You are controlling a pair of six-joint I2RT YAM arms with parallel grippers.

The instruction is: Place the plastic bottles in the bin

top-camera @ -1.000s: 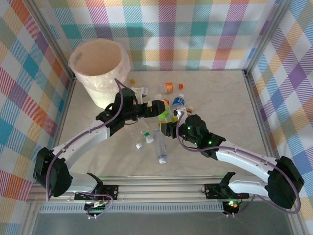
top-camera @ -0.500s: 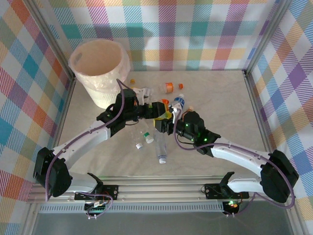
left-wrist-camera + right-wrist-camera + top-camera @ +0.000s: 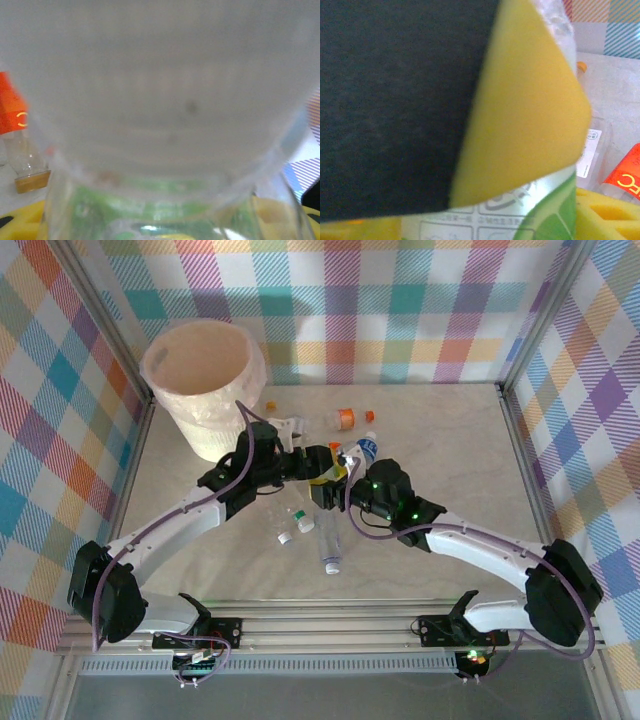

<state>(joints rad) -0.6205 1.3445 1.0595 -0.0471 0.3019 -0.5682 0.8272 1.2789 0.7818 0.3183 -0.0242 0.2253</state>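
- The green-labelled bottle (image 3: 160, 100) is sitting between the two hands over the middle of the tabletop (image 3: 450, 450). In the left wrist view its clear, smooth, rounded plastic wall is looming very close, with green showing through near the bottom.
- The left hand (image 3: 330, 466) is reaching in from the bin's side. Its yellow pads are lying against both flanks of the bottle, so it is gripping it.
- The right hand (image 3: 335, 490) is meeting the bottle from the near right. In its wrist view a matt black finger with a smooth yellow pad is lying across the bottle's glossy white-and-green printed label. I cannot tell whether this hand's own jaws are pressing on the bottle or standing off it.
- An orange-labelled bottle (image 3: 12, 112) is lying on its side below the held one — clear plastic, with an amber cap at its end.
- A blue-labelled bottle (image 3: 365, 448) with a white cap is lying just beyond the hands.
- A long clear bottle (image 3: 328, 535) is lying on its side nearer the arm bases, its white cap pointing toward them. Two small capped bottles (image 3: 292, 530) are resting just to its left.
- An orange cap (image 3: 345, 418) and a couple of smaller orange bits are lying farther back.
- The bin (image 3: 205, 425) — round, cream-white, lined with crinkled translucent film — is standing upright in the far left corner, apart from the held bottle.
- The tabletop is looking pale and faintly marbled, and plaid walls (image 3: 400, 290) are enclosing it.
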